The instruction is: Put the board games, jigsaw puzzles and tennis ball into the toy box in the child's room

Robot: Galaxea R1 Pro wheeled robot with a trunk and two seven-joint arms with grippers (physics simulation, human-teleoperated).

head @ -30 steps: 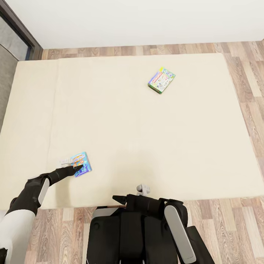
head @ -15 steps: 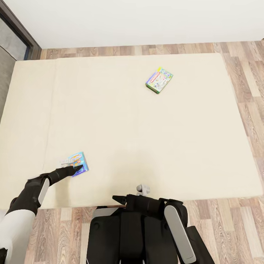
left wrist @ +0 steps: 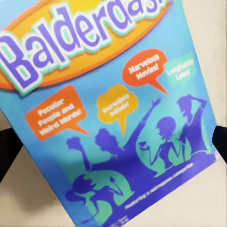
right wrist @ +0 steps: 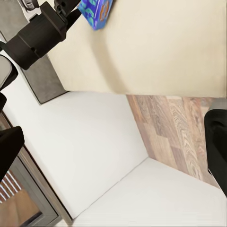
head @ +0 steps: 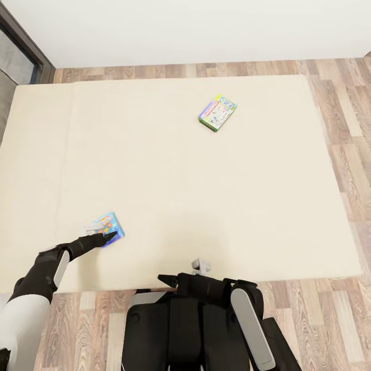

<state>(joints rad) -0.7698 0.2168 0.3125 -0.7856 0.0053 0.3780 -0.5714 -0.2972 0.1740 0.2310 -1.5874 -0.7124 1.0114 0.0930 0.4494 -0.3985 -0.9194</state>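
Observation:
The small blue board game (head: 105,228) lies flat on the beige bed (head: 180,196), near its front left. My left gripper (head: 104,237) hovers at the box's near edge. In the left wrist view the blue "Balderdash" cover (left wrist: 109,94) sits between two dark fingers (left wrist: 6,152) that stand wide apart, so the gripper (left wrist: 113,146) is open around it. The green-edged board game (head: 217,112) lies further back on the bed, right of centre. My right gripper (right wrist: 113,137) is open and holds nothing, folded in front of my trunk (head: 170,281). The table, toy box, jigsaw puzzles and tennis ball are out of view.
Wood-plank floor (head: 340,129) runs along the bed's right side and far end. A white wall (head: 196,26) stands behind the bed. A dark-framed window (head: 20,46) fills the far left corner. The right wrist view looks across at my left arm (right wrist: 42,30) and the blue box (right wrist: 97,9).
The whole head view has shifted: both boxes slid left in the picture, the green-edged one further, so the camera moved. My left gripper now sits nearer the blue box's right corner.

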